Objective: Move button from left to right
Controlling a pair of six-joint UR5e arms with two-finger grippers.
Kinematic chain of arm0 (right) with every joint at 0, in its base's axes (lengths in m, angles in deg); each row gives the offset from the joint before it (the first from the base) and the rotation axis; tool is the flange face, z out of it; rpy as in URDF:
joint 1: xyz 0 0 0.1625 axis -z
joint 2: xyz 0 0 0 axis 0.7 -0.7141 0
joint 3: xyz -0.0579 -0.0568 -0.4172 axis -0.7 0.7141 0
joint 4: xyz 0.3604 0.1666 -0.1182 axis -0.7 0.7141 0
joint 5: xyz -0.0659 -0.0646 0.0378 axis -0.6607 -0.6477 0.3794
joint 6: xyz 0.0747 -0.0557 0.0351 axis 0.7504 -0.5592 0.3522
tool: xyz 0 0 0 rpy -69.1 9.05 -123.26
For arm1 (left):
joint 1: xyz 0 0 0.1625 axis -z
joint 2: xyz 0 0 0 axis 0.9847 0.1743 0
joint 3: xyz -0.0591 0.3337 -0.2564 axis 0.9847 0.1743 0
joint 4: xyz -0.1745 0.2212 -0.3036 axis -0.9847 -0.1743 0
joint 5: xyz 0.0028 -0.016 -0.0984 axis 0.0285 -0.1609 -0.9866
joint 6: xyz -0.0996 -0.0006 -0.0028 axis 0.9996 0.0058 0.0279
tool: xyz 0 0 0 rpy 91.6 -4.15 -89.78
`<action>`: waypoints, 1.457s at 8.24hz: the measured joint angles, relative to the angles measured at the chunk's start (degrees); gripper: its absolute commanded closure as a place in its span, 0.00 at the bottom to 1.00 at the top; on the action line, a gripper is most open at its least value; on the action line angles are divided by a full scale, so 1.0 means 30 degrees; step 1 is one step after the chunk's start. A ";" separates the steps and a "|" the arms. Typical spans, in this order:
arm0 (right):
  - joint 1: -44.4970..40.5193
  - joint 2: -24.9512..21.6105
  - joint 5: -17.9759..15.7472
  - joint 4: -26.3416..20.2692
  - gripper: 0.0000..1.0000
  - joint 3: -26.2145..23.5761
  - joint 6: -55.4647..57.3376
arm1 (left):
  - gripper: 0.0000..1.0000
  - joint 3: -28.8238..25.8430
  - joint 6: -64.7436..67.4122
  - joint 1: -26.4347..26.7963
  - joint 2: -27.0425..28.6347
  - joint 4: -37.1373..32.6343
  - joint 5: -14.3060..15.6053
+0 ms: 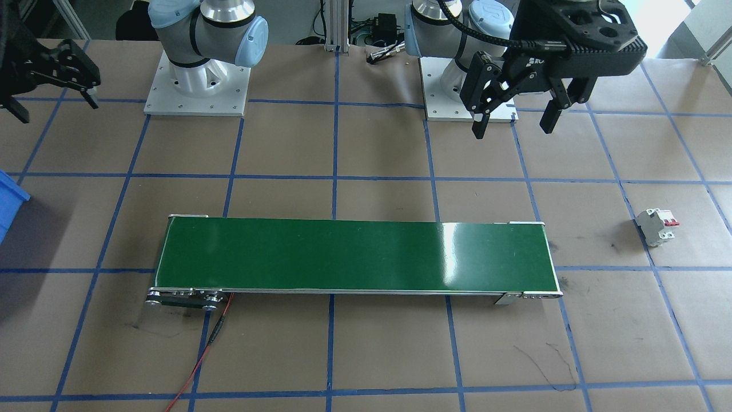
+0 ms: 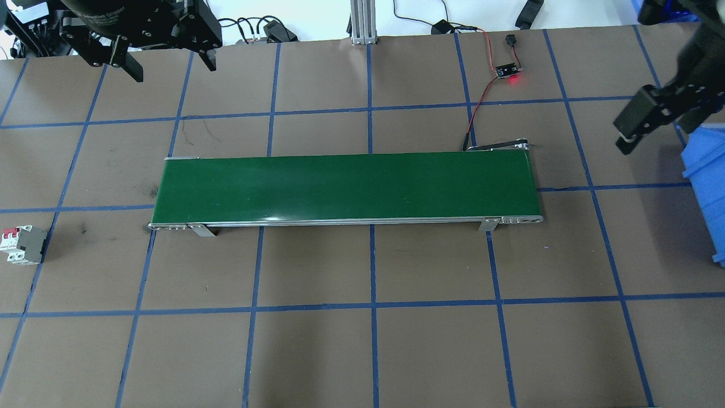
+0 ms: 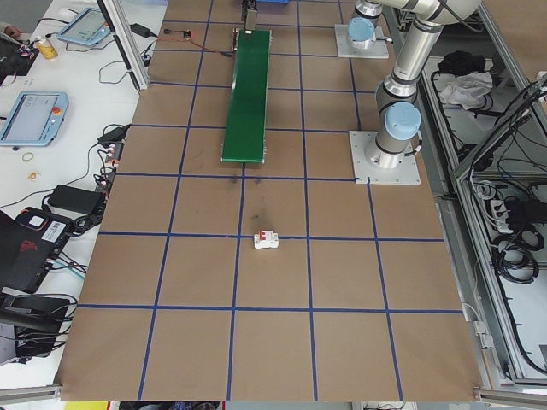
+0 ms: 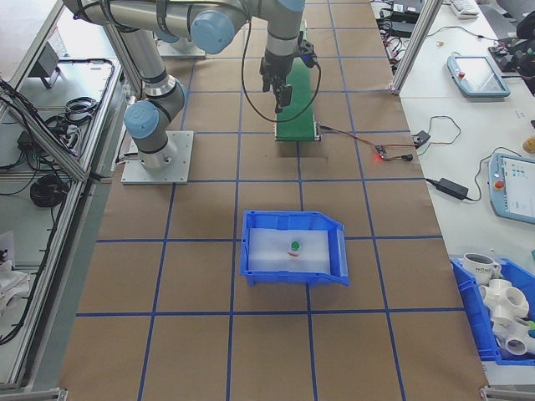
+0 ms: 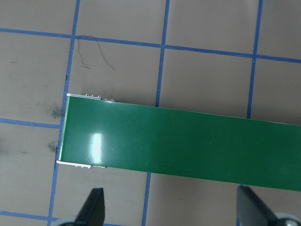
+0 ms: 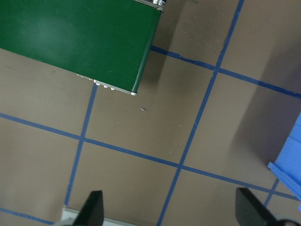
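Note:
The button (image 4: 294, 246), a small piece with a round green cap, lies inside the blue bin (image 4: 294, 277) at the table's right end; only the exterior right view shows it. My left gripper (image 2: 173, 67) hangs open and empty above the table behind the left end of the green conveyor belt (image 2: 345, 187). Its fingertips (image 5: 94, 209) show below the belt in the left wrist view. My right gripper (image 6: 171, 209) is open too and holds nothing. It hovers between the belt's right end and the bin.
A white circuit breaker with red toggles (image 2: 22, 245) sits on the table far left of the belt. A small board with a red light (image 2: 508, 71) and its wires lie behind the belt's right end. The bin's edge (image 2: 708, 192) shows at the overhead view's right border.

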 measured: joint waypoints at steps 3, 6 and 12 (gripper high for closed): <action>-0.3790 0.1441 0.0151 0.0238 0.00 0.1826 0.6574 | 0.00 -0.0011 -0.0007 0.0009 -0.0042 0.0000 0.0000; -0.4565 0.2639 0.0353 0.1374 0.01 0.2764 1.0182 | 0.00 -0.0014 -0.0031 0.0006 -0.0057 0.0001 0.0000; -0.6067 0.2414 0.0272 0.3014 0.00 0.1420 1.1317 | 0.00 -0.0013 -0.0033 0.0012 -0.0058 0.0000 0.0000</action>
